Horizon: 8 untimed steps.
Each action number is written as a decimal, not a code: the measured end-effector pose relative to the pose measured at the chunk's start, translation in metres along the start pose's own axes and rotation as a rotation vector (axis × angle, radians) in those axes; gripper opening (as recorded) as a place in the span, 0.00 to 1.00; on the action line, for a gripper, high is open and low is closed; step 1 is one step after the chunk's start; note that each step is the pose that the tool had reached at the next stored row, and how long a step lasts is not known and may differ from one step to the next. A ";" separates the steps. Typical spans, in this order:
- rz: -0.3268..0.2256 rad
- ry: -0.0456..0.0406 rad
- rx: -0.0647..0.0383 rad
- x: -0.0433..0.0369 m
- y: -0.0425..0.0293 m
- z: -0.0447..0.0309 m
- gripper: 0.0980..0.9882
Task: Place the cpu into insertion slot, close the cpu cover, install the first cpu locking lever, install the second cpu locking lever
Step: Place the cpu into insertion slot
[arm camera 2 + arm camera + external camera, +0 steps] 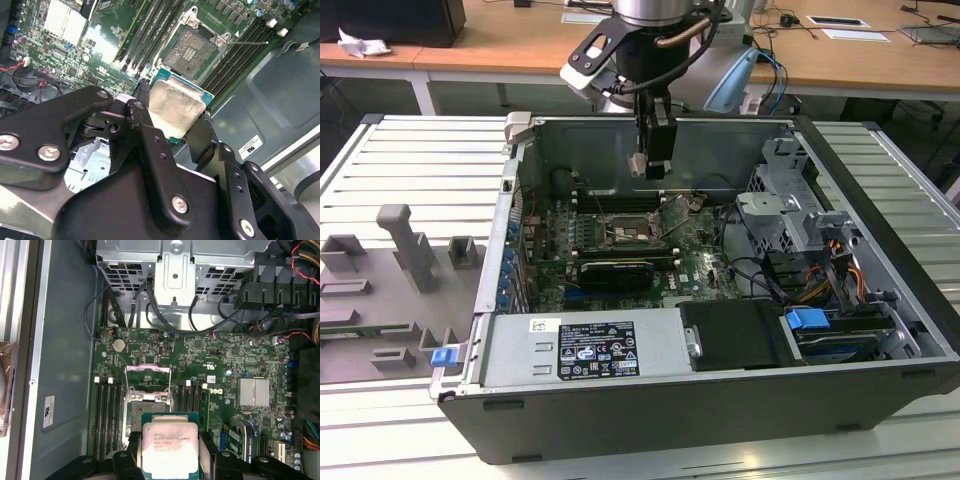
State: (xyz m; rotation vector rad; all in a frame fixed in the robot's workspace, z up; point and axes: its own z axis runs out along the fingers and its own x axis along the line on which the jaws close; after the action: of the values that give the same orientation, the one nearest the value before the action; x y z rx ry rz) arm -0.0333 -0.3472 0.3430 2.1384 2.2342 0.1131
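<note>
The gripper (650,165) pinches the cpu (169,444) by opposite edges over the insertion slot (192,50); it seems light, stiff, fragile underneath

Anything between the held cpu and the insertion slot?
Nothing: in the second wrist view only open air separates the cpu from the uncovered insertion slot.

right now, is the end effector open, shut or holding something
End effector: closed on the cpu, which is clear of the insertion slot and not seated.
</note>
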 end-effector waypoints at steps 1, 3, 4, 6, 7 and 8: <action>0.002 -0.0001 0.000 0.0000 0.0000 0.0002 0.50; 0.003 -0.0003 0.000 0.0000 -0.0001 0.0007 0.50; 0.004 -0.0003 0.000 0.0000 -0.0001 0.0009 0.50; 0.005 -0.0004 0.000 0.0000 -0.0001 0.0015 0.50; 0.006 -0.0005 0.000 0.0000 -0.0001 0.0017 0.50; 0.006 -0.0005 0.000 0.0000 -0.0002 0.0019 0.50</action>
State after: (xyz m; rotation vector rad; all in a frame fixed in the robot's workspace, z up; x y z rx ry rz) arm -0.0333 -0.3472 0.3411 2.1450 2.2276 0.1128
